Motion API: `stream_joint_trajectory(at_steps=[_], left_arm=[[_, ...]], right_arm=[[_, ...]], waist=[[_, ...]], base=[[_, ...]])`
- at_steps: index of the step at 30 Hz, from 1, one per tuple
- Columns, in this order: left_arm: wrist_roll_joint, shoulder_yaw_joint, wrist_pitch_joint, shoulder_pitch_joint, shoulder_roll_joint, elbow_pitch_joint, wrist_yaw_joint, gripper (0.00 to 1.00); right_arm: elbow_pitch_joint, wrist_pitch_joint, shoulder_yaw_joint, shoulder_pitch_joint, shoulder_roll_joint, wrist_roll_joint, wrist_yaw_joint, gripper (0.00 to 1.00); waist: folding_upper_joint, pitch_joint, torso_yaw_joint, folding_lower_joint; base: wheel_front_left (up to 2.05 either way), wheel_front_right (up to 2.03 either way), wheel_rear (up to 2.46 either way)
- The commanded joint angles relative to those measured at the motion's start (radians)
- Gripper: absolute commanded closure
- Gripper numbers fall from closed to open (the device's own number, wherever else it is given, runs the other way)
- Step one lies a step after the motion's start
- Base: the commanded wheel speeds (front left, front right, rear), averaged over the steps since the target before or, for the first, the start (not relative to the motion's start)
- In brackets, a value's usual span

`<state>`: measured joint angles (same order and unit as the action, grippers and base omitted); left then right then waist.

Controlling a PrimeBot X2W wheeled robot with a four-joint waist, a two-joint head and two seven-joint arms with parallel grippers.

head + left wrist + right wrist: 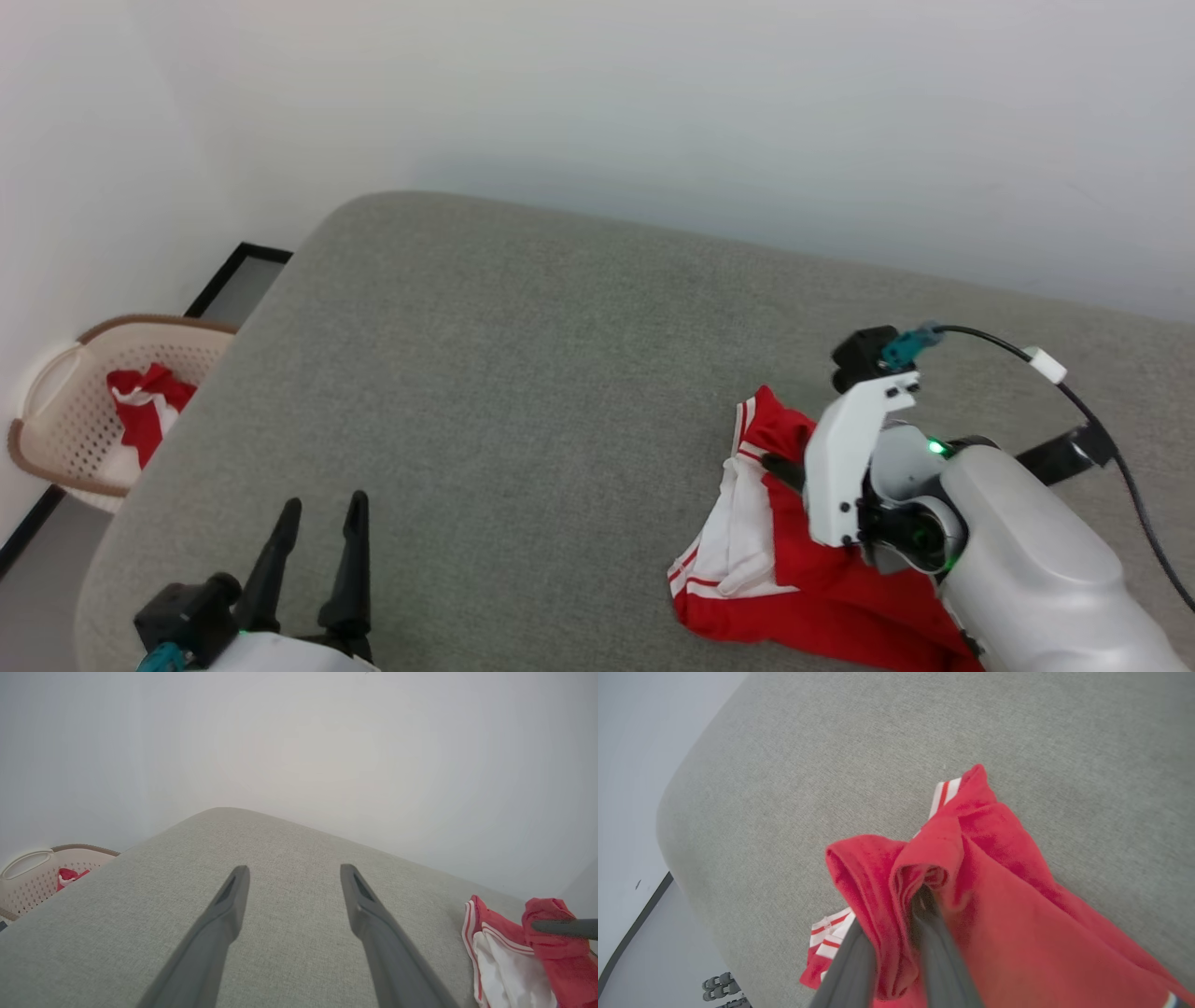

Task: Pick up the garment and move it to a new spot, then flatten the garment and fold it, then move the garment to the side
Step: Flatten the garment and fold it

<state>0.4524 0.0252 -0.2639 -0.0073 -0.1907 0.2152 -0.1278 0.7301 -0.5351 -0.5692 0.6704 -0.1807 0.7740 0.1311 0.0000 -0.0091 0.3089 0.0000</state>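
The garment [794, 569] lies crumpled at the right of the grey cushioned surface [523, 373], red cloth with a white sleeve and striped trim; its lettering is hidden. My right gripper [780, 469] points left over it. In the right wrist view its fingers [852, 970] stand close together with a raised fold of the red garment [1008, 896] pinched between them, the tips buried in cloth. The left wrist view has the garment [551, 961] at the far right with a dark finger [560, 927] on it. My left gripper [325, 509] hovers open at the lower left, holding nothing [294, 870].
A beige perforated basket [56, 373] stands on the floor left of the surface, with a red-and-white cloth [145, 411] inside. A white wall runs close behind the surface. The surface's rounded left edge drops to grey floor [668, 961].
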Motion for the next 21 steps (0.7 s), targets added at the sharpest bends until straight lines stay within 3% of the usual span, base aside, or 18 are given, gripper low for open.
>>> stream_joint_trajectory(at_steps=[1, 2, 5, 14, 21], left_arm=[[0.009, -0.002, 0.0, -0.011, 0.003, 0.003, -0.004, 0.0], [0.009, -0.004, 0.0, -0.01, 0.003, 0.004, -0.004, 0.0], [0.011, -0.019, 0.0, -0.006, 0.003, 0.004, -0.004, 0.0], [-0.004, -0.055, 0.0, 0.006, 0.002, -0.006, -0.004, 0.0], [-0.015, -0.066, 0.0, 0.013, -0.009, -0.018, -0.004, 0.0]], right_arm=[[0.004, 0.007, -0.006, 0.012, 0.007, 0.003, -0.001, 0.52], [0.005, 0.01, -0.011, 0.018, 0.01, 0.007, -0.001, 0.26], [0.0, 0.016, -0.026, 0.034, 0.015, 0.015, -0.001, 0.0], [-0.082, 0.046, -0.05, 0.049, -0.003, 0.077, -0.001, 0.0], [-0.185, 0.104, -0.057, 0.02, -0.064, 0.102, -0.001, 0.0]], waist=[[0.0, 0.009, 0.007, 0.0], [0.0, 0.011, 0.007, 0.0], [0.0, 0.013, -0.003, 0.0], [0.0, 0.006, -0.072, 0.0], [0.0, -0.011, -0.143, 0.0]], base=[[0.0, 0.0, 0.0], [0.0, 0.0, 0.0], [0.0, 0.0, 0.0], [0.0, 0.0, 0.0], [0.0, 0.0, 0.0]])
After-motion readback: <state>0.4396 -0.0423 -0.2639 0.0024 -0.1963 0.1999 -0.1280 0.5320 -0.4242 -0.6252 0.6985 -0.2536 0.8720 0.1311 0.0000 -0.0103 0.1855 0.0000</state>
